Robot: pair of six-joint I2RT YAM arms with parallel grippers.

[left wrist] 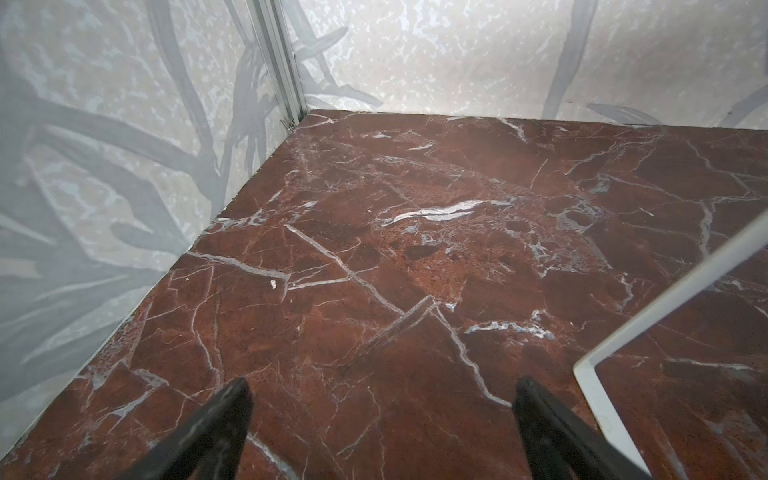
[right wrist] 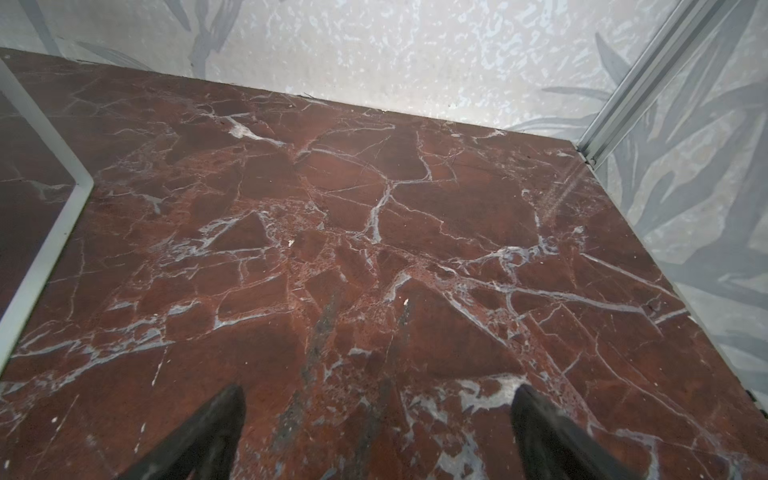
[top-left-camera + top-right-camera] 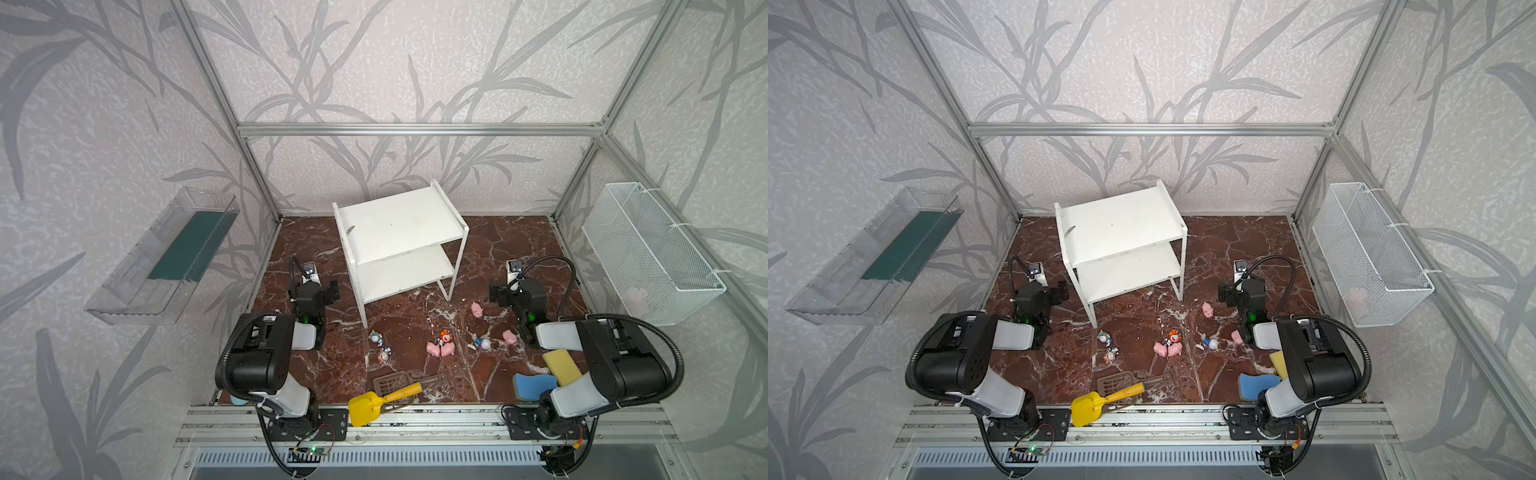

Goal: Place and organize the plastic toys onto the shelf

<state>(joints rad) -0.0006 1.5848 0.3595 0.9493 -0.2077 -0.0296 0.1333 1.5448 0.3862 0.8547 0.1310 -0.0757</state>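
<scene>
Nearest me, a yellow scoop (image 3: pixel 365 409) lay at the front edge of the desk (image 3: pixel 332 374), its handle across a brown slotted spatula (image 3: pixel 388 380). To the right a blue sponge (image 3: pixel 534 384) sat just beside a yellow sponge (image 3: pixel 561 365), both partly under the right arm. Beyond them the toys were scattered on the marble, all in front of the shelf (image 3: pixel 399 224). The brown-capped figurine (image 3: pixel 384 356) and the teal-capped figurine (image 3: pixel 377 337) were close together on the left. In the middle two pigs (image 3: pixel 439 350) lay side by side with the orange-haired figurine (image 3: pixel 446 335) against them. Further right came the white-headed figurine (image 3: pixel 483 343) and a third pig (image 3: pixel 510 336) by the right arm, and a fourth pig (image 3: pixel 476 309) lay farther back, near the shelf's front right leg. The left fingers (image 1: pixel 224 428) were spread wide with nothing between them, over bare desk left of the shelf, with one white shelf leg close by. The right fingers (image 2: pixel 548 432) were just as wide and also held nothing, over bare desk to the shelf's right. The shelf stood upright near the back wall, turned slightly askew. On the side walls hung a clear tray (image 3: pixel 162 257) on the left and a wire basket (image 3: pixel 648 253) on the right.
</scene>
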